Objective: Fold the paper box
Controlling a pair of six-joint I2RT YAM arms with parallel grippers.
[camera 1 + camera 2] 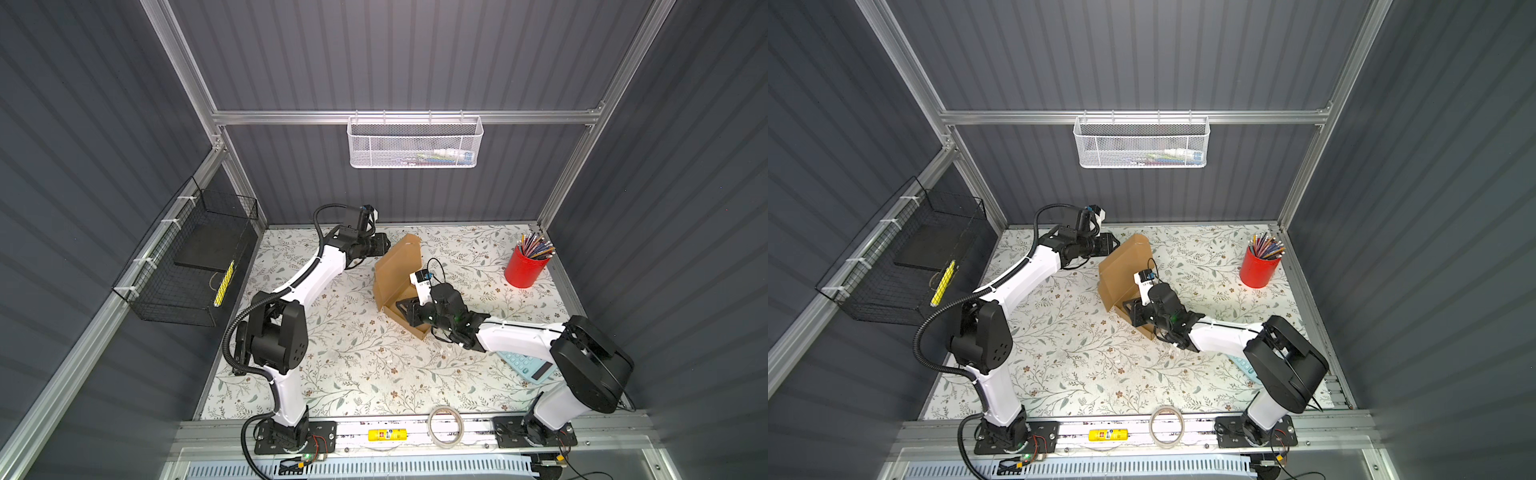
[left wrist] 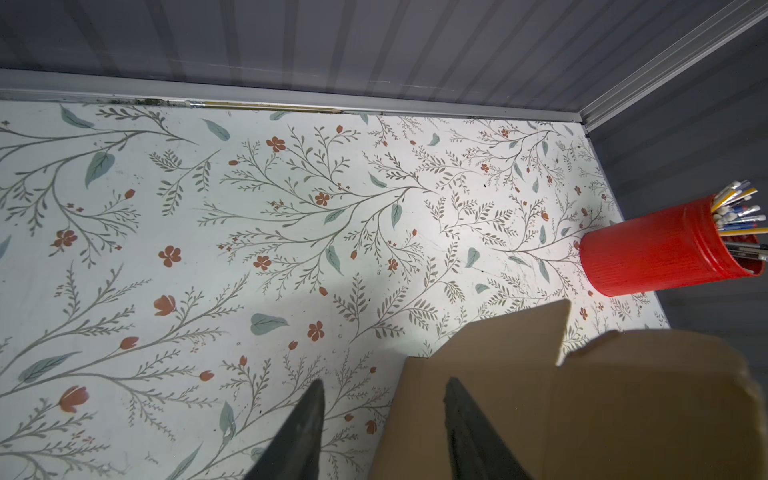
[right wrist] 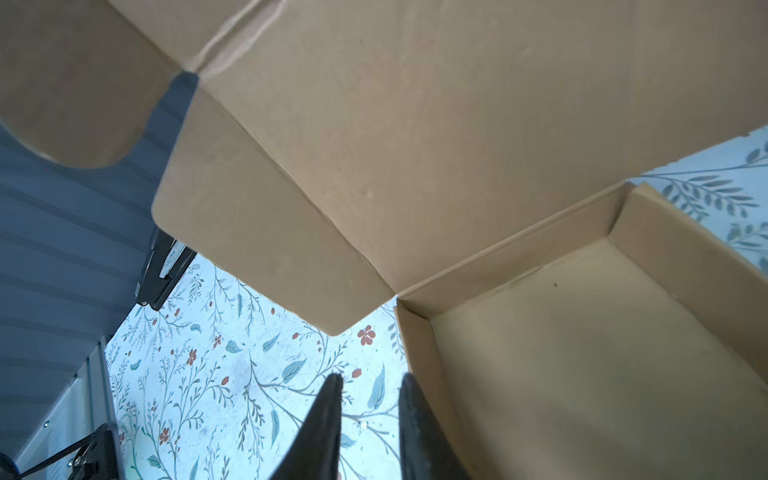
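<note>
Left hand [image 1: 385, 245] hung just beside the top corner of the lid [image 1: 397, 266], fingers apart, nothing between them: released, not gripping. On to the middle of the tabletop [image 1: 353, 353], and there was the box [image 1: 1121, 270]. The tray [image 3: 681, 253] was already made, walls up around a flat floor [image 3: 582, 353], resting on the tabletop. The lid stood tilted over it, not shut. Its side flap [image 3: 257, 232] stuck out unfolded, and so did the rounded front flap [image 3: 70, 83]. Right hand [image 3: 370, 376] sat low at the tray's corner, fingers slightly parted with bare tabletop showing between them, so it held nothing. One finger lay by the side wall [image 3: 424, 353]; whether it pressed, I couldn't tell. My read was base done, closing left: flaps in, lid down, front flap tucked.
</note>
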